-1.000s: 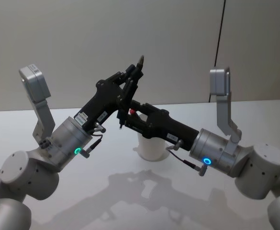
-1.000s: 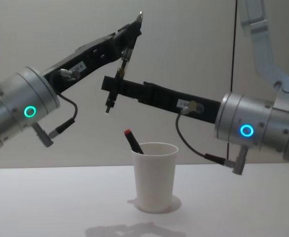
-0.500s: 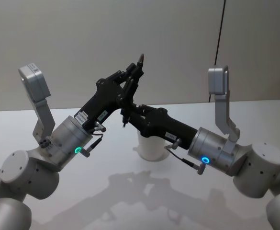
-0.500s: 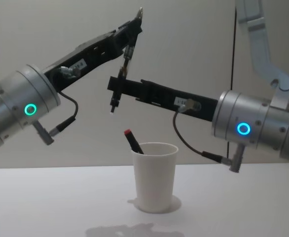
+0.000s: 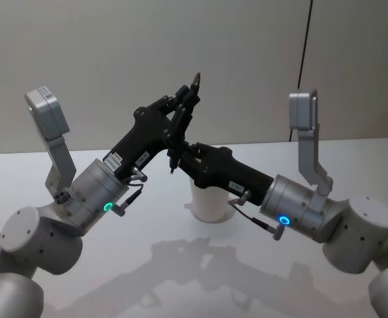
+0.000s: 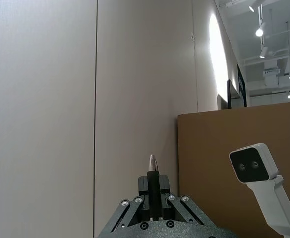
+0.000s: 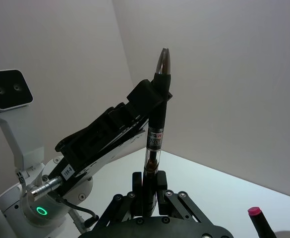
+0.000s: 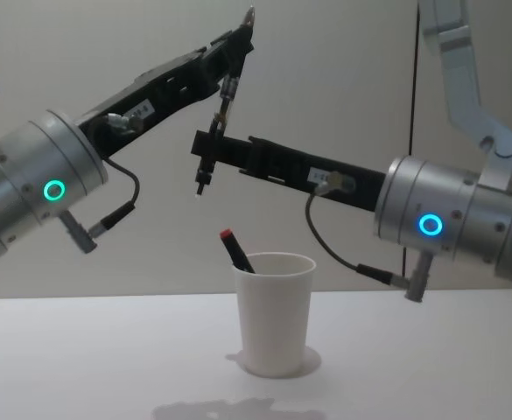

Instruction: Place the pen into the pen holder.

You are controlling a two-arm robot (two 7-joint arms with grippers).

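A dark pen (image 8: 225,96) hangs nearly upright in the air, metal tip up, above and to the left of the pen holder (image 8: 275,315), a white paper cup on the table. My left gripper (image 8: 238,39) is shut on the pen just below its tip. My right gripper (image 8: 207,150) is shut on its lower part. From the head, the pen (image 5: 182,122) runs between the left gripper (image 5: 187,99) and right gripper (image 5: 178,151), with the cup (image 5: 210,207) partly behind the right arm. The right wrist view shows the pen (image 7: 154,134) rising from my right gripper (image 7: 147,191).
A second pen with a red cap (image 8: 234,248) leans in the cup, its end sticking out to the left; it also appears in the right wrist view (image 7: 257,218). The white table (image 8: 98,350) spreads around the cup. A plain wall stands behind.
Both grippers, with the pen between them, have shifted slightly upward. The cup and the red-capped pen have not moved.
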